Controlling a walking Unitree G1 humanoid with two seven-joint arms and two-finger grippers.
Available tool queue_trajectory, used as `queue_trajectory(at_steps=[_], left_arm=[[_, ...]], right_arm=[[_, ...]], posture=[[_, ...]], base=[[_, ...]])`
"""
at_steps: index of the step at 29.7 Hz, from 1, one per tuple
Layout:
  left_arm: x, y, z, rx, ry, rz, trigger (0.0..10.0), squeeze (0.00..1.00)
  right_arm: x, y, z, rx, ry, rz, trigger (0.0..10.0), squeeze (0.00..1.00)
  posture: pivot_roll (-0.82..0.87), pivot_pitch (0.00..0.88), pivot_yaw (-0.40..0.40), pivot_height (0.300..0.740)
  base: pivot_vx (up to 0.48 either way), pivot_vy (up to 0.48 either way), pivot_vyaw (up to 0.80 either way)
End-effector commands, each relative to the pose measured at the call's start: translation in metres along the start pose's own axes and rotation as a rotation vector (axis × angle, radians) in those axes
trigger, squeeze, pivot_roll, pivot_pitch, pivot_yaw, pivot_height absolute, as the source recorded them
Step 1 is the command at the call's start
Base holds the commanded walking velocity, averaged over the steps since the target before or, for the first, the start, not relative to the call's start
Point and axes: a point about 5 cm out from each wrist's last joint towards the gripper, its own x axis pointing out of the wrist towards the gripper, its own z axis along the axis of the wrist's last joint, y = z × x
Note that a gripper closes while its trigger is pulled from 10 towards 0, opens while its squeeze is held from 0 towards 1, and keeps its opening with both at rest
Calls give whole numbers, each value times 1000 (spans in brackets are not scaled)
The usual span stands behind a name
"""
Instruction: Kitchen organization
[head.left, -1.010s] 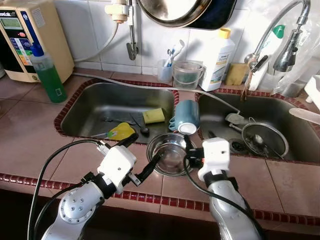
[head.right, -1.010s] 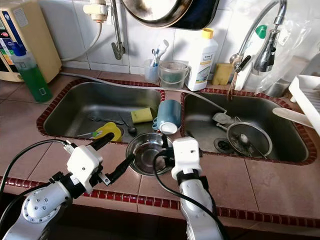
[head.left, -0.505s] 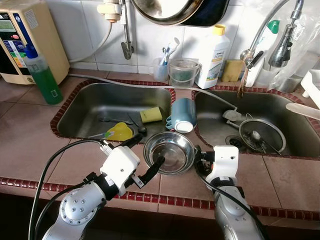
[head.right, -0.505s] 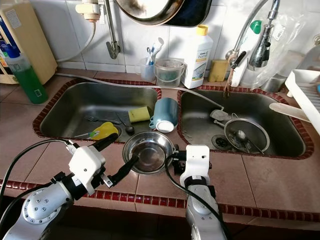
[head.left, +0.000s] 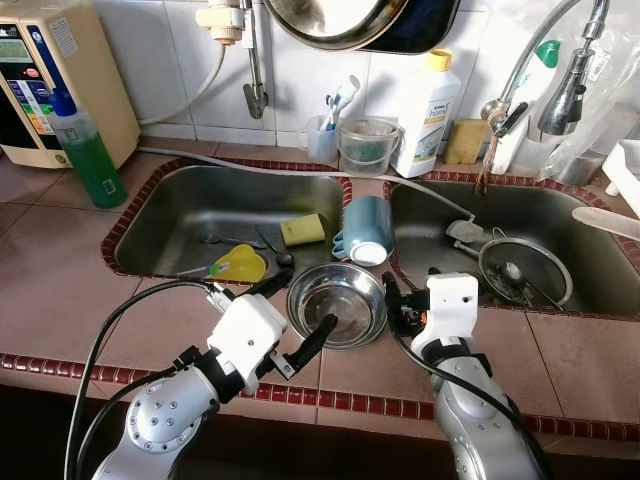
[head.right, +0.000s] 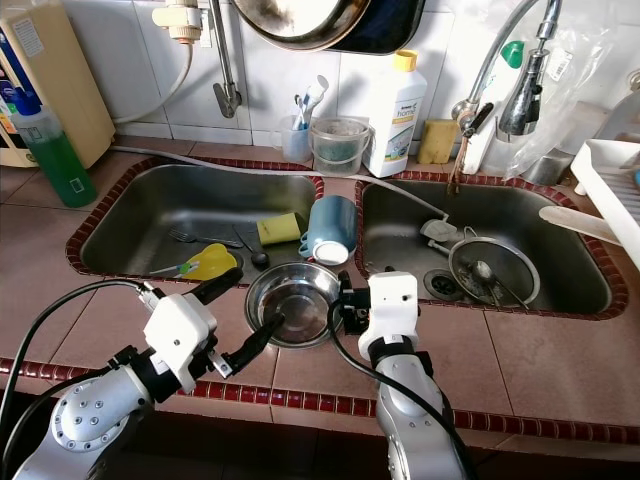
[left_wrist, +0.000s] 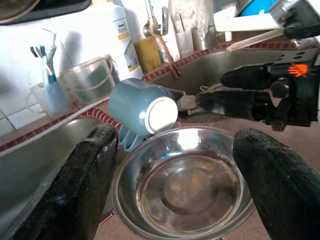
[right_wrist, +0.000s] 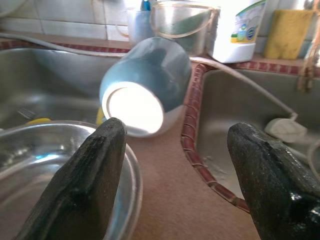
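Steel bowl (head.left: 336, 303): centre frame; likely light, stiff, slippery; grip the rim.
Left gripper (head.left: 300, 315): jaws open, straddling it.
Right gripper (head.left: 393, 303): jaws open.

Your head views look steeply down on the sinks (head.left: 230, 215). Both wrist views sit close, sharing the bowl (left_wrist: 182, 187) and mug (right_wrist: 145, 85).

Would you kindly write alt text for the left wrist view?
The left gripper, open, straddles a steel bowl on the counter. Behind it a blue mug lies on its side, base toward the camera. The right gripper reaches in beside the bowl.
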Motion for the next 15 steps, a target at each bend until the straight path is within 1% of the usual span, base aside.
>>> queue_trajectory(at_steps=[1,3,6,8,12,15], left_arm=[[0,-3,4,3,-8,-12,10000,0],[0,-4,3,1,-4,-14,10000,0],[-3,-8,-1,4,12,-29,10000,0],[-3,-10,0,-2,9,-35,10000,0],[-3,-11,1,-4,7,-37,10000,0],[-2,-12,2,-3,3,-37,10000,0]], right_arm=[[3,0,-2,8,25,21,10000,0],[3,-1,-2,4,29,24,10000,0],[9,-6,-3,20,50,43,10000,0],[12,-10,-6,34,74,54,10000,0],[15,-12,-9,59,94,72,10000,0],[17,-13,-11,51,107,85,10000,0]], posture=[[-120,32,-27,740],[-121,34,-26,740],[-123,39,-26,740],[-122,45,-25,740],[-122,45,-25,740],[-122,45,-25,740]], base=[[0,0,0],[0,0,0],[0,0,0],[0,0,0],[0,0,0],[0,0,0]])
